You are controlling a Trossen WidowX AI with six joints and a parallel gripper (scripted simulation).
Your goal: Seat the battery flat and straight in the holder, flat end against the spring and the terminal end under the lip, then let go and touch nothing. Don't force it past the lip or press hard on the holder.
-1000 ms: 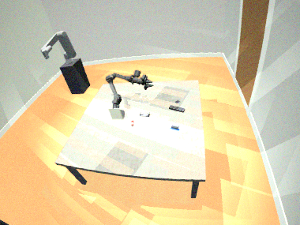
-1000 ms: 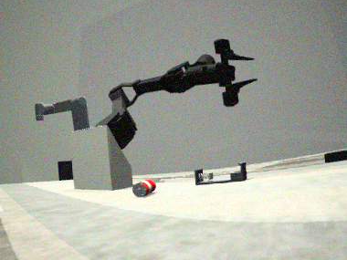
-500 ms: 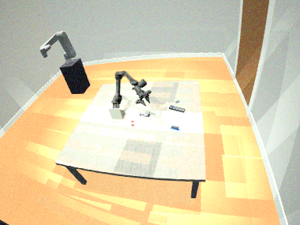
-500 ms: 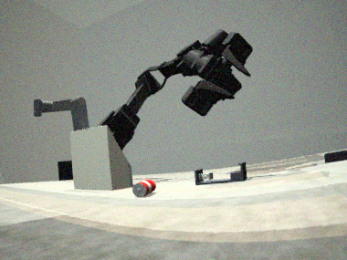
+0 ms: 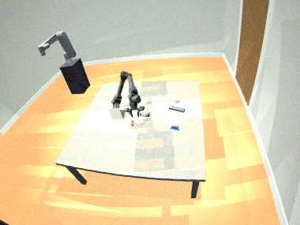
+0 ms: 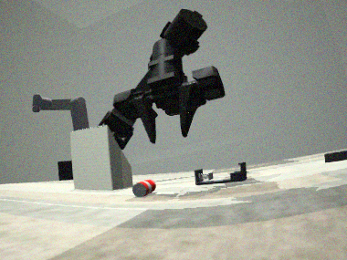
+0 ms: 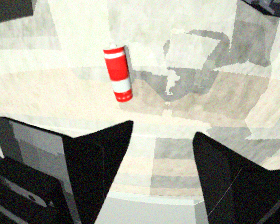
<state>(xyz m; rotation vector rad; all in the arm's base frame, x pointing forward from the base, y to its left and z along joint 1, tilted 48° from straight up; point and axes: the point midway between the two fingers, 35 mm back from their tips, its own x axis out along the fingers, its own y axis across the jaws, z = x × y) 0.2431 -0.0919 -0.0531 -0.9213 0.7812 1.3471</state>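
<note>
So from the exterior view, nearest to us is the patchy table [image 6: 192,229], and on it the battery [image 6: 144,188] is lying on its side, red and white band toward the right, dark end facing us. It's sitting just beside the grey block [image 6: 97,158] that the arm is mounted on, not touching the holder at all. A bit further back and to the right we've got the black holder [image 6: 221,174], with its raised ends sticking up and nothing in it.

Above all that hangs the gripper [image 6: 166,133], well off the table, fingers [image 6: 188,115] pointing down and spread about halfway with nothing between them. In the wrist view we can see the battery [image 7: 118,73] on the table out past the two dark fingertips, a little left of the gap.

Way at the back there's a second grey arm [image 6: 59,105] on a dark pedestal [image 6: 65,170].
</note>
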